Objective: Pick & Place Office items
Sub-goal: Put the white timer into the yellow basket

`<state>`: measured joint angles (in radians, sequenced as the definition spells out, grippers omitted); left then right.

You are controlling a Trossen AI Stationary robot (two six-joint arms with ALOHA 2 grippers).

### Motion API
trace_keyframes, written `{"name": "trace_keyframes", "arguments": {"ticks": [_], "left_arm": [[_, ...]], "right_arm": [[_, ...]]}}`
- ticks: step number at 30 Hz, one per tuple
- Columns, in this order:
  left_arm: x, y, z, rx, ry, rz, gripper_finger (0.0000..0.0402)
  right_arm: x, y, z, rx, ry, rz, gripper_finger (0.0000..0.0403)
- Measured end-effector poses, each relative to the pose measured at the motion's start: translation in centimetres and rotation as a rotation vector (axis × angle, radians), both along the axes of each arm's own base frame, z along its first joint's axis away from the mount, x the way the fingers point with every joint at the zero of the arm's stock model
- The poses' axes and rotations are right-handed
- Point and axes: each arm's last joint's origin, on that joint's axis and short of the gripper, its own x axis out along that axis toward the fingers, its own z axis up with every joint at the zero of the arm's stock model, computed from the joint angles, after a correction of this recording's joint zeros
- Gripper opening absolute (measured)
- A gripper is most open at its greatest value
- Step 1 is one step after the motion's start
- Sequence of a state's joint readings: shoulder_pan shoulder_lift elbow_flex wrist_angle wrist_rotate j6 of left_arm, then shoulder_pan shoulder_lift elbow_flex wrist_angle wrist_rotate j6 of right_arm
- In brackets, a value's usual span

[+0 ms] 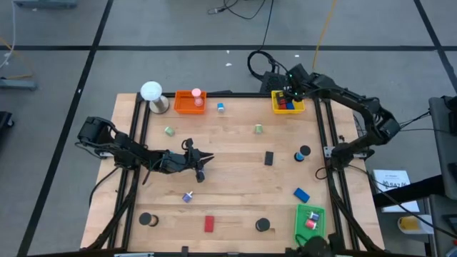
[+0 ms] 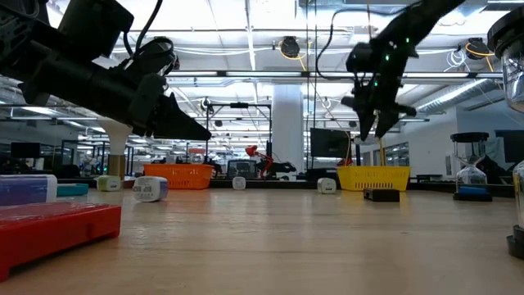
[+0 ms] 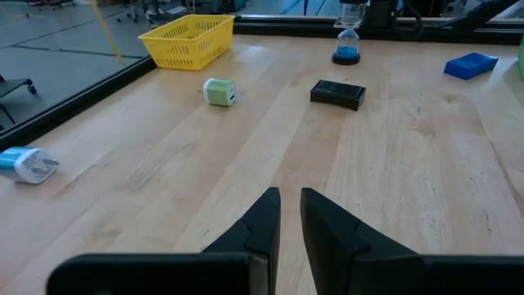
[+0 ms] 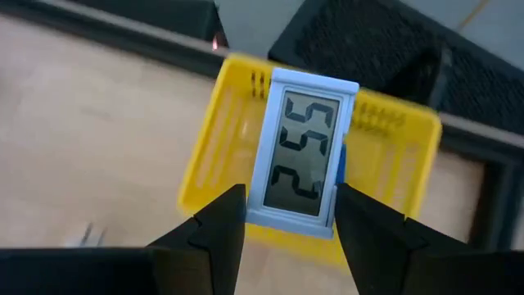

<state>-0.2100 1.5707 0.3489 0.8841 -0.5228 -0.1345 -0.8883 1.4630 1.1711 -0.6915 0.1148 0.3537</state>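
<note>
we hold a small timer (image 4: 300, 156) in the right fingers (image 4: 214, 229) over the yellow tray (image 1: 288, 104), 1 o'clock; next, release. left fingers (image 3: 260, 223) nearly clenched, empty.

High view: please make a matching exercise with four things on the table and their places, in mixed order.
Things:
1. yellow tray
2. orange tray
3. green tray
4. red block

Places:
A. near right corner
B. far edge, beside the white ball
C. near edge, between two black discs
D. far right corner, under the right tool

Pairs: 1-D, 2-B, 3-A, 4-C
</note>
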Motion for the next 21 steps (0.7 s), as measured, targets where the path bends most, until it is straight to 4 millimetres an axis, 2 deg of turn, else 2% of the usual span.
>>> {"name": "trace_keyframes", "arguments": {"ticks": [7,12,21], "left_arm": [[0.0,0.0,0.0,0.0,-0.001,0.0,0.0056],[0.0,0.0,0.0,0.0,-0.001,0.0,0.0056],[0.0,0.0,0.0,0.0,-0.002,0.0,0.0056]], "right_arm": [[-2.0,-2.3,-2.6,0.034,0.074,-0.002,0.0167],[-2.1,-2.4,-4.0,0.037,0.091,0.021,0.0167],[-2.4,-2.1,-5.3,0.068,0.121,0.019,0.0167]]}}
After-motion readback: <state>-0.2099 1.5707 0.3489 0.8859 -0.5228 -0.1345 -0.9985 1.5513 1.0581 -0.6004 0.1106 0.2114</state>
